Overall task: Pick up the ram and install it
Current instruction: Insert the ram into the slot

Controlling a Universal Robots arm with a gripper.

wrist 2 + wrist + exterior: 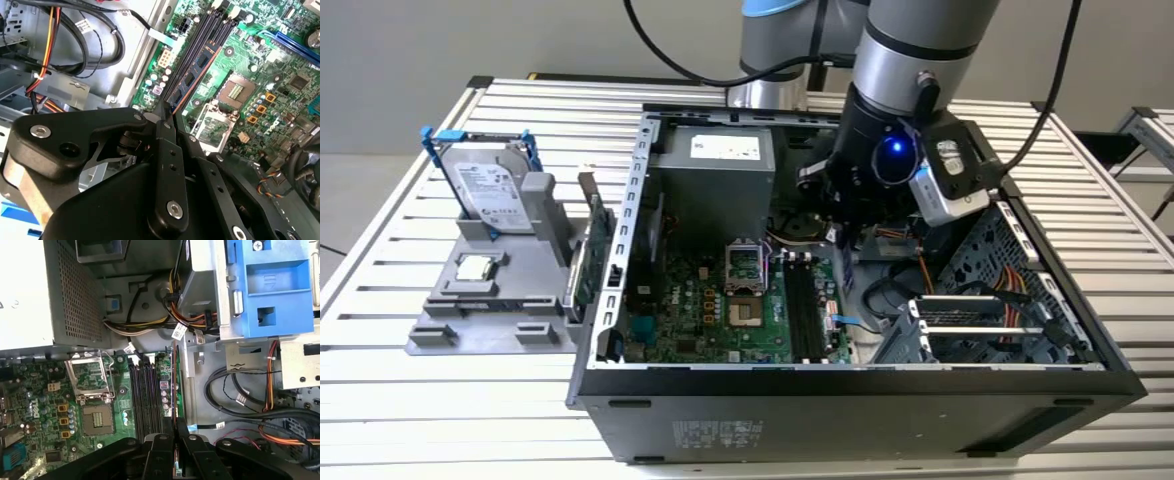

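Second wrist view shows the pincer [170, 114] clamped on the ram [197, 70], above the motherboard [280, 100] inside the computer case [132, 60].

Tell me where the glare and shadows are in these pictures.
Exterior view: a blue light glows on the arm. First wrist view: the power supply is washed out white. Second wrist view: the hand is a dark mass against the evenly lit board.

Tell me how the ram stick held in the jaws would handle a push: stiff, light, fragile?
Probably stiff: the ram juts straight from the gripper without sagging. Likely light, being a thin flat board. Probably fragile: bare chips line its face, so sideways pushes seem risky.
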